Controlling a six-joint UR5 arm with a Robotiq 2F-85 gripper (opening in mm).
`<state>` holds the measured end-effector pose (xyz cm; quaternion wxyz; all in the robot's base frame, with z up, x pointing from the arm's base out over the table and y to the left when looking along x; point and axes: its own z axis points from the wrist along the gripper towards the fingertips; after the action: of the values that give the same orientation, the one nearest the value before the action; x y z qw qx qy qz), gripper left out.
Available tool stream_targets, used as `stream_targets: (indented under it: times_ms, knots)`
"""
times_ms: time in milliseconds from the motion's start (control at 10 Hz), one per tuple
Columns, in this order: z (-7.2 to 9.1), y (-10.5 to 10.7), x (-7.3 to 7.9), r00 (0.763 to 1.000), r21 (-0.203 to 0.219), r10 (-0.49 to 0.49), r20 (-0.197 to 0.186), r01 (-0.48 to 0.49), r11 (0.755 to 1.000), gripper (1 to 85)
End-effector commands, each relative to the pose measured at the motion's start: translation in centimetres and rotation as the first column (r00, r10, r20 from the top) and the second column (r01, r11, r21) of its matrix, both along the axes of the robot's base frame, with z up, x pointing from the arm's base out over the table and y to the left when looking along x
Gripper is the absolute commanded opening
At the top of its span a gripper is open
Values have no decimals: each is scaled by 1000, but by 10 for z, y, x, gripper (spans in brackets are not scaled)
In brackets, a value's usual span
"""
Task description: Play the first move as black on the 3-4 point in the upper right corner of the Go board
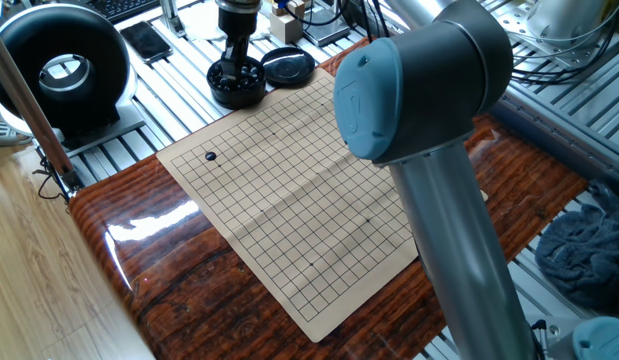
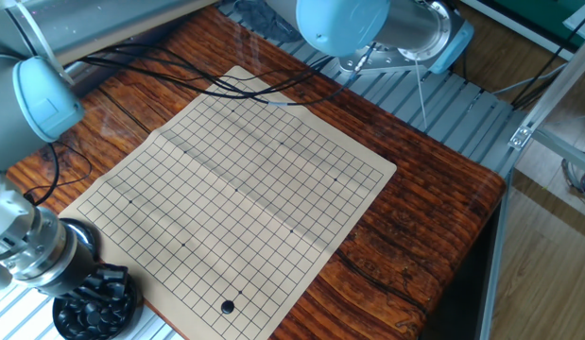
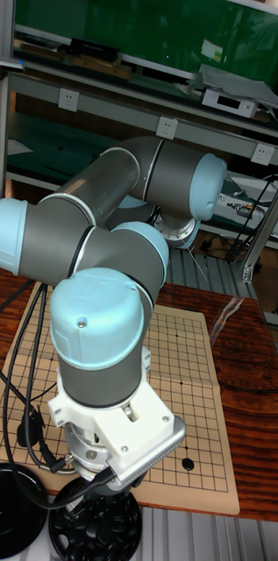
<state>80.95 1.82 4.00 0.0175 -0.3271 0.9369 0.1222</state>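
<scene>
The tan Go board (image 1: pixel 289 190) lies on the wooden table. A single black stone (image 1: pixel 211 156) sits on it near one corner; the same stone (image 2: pixel 227 306) (image 3: pixel 188 464) shows in the other two views. A black bowl of black stones (image 1: pixel 237 88) (image 2: pixel 96 302) (image 3: pixel 95 526) stands just off the board's edge. My gripper (image 1: pixel 236 68) hangs straight down over this bowl, its dark fingertips at the level of the stones. How the jaws stand is hidden by the bowl and the wrist.
The bowl's black lid (image 1: pixel 288 67) (image 3: pixel 7 498) lies beside the bowl. A large black round device (image 1: pixel 64 70) stands at the table's far left. Cables (image 2: pixel 226 80) trail across one board corner. My arm's elbow (image 1: pixel 419 90) blocks part of the board.
</scene>
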Motion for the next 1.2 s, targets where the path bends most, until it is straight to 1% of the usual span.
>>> stream_targets:
  times_ms: [0, 400, 1100]
  knots:
    - [2, 3, 4, 1000, 18, -3, 13, 3, 1000, 270]
    - [-1, 4, 11, 999, 20, -9, 36, 9, 1000, 270]
    - [-5, 5, 14, 999, 23, -10, 39, 9, 1000, 270]
